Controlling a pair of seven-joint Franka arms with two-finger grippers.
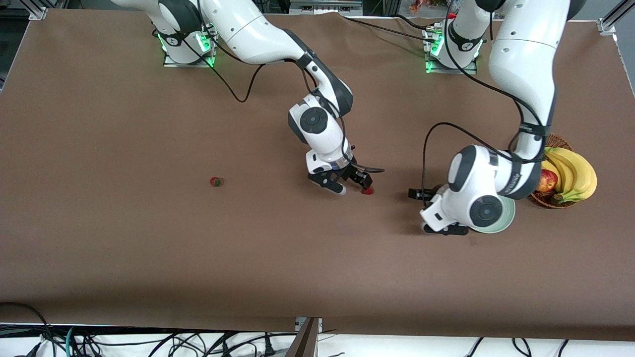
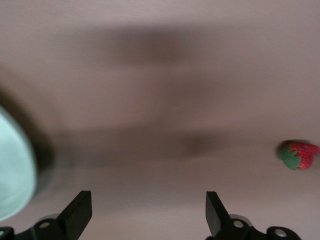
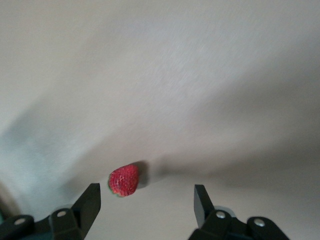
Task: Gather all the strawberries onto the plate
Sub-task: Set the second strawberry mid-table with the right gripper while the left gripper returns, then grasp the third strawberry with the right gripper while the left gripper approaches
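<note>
1. My right gripper (image 1: 351, 187) is down low over the middle of the table with its fingers spread wide, pinching nothing.
2. One strawberry (image 1: 367, 191) lies on the brown table (image 1: 149, 258) just beside one of those fingers (image 3: 91, 201). The right wrist view shows it loose on the cloth, not gripped.
3. Seen from the front, a second strawberry (image 1: 216, 182) sits at about 9 o'clock from that gripper, well apart, toward the right arm's end.
4. My left gripper (image 2: 147, 210) is also spread wide and empty, hanging low over the table right beside the plate (image 1: 506, 218).
5. The plate is at roughly 4 o'clock from my right gripper, mostly hidden under my left arm.
6. My left wrist view catches a berry (image 2: 298, 154) on the cloth. I can't tell which one it is.
7. At 2 o'clock from the plate, just beside it, there's a wicker basket (image 1: 548, 201) with bananas (image 1: 575, 173) and an apple (image 1: 545, 181).
</note>
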